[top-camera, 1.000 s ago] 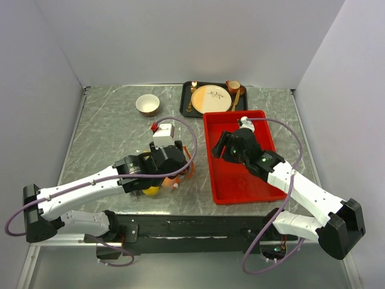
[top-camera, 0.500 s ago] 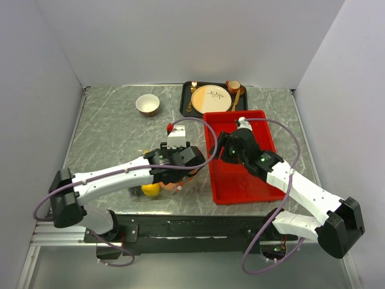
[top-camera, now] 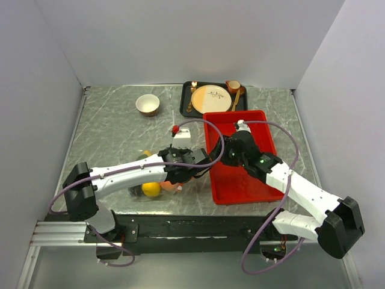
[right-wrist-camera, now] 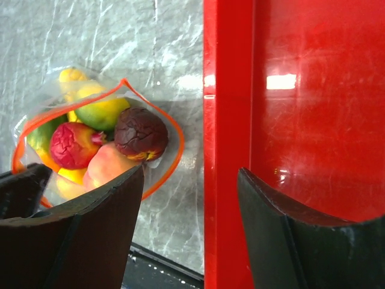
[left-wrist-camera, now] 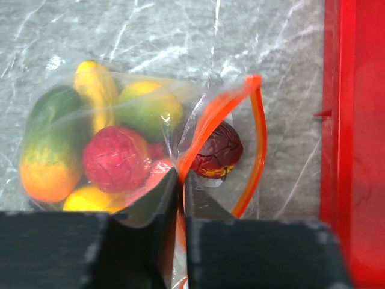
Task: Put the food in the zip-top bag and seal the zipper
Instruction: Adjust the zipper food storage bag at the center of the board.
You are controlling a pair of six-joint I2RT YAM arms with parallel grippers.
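The table (top-camera: 108, 138) is spread beneath both pairs of fingers. The red tray (top-camera: 231, 180) is seen just right of the left gripper (left-wrist-camera: 179, 192). Its left wall is straddled by the right gripper (right-wrist-camera: 191, 174), so that one finger (right-wrist-camera: 289, 229) is hung over the tray floor and the other (right-wrist-camera: 90, 223) over the table. The right gripper's jaws are held wide apart and nothing is gripped by them. The bag (left-wrist-camera: 60, 78) is laid flat on the table directly ahead of the left fingers (left-wrist-camera: 150, 223) and ahead and to the left of the right gripper's left finger. The left jaws are brought almost together, and one side of the bag's mouth is pinched between their tips. The mango (left-wrist-camera: 45, 150), apple (left-wrist-camera: 115, 158), lime (left-wrist-camera: 147, 108) and lemon (left-wrist-camera: 90, 197) are packed deep in the bag, ahead and left of the left fingertips. The plum (left-wrist-camera: 218, 150) is lodged in the gaping mouth, just ahead of the left gripper's right finger. The zipper (left-wrist-camera: 260, 138) is bowed into an open loop around the plum, and its near side is clamped at the left fingertips.
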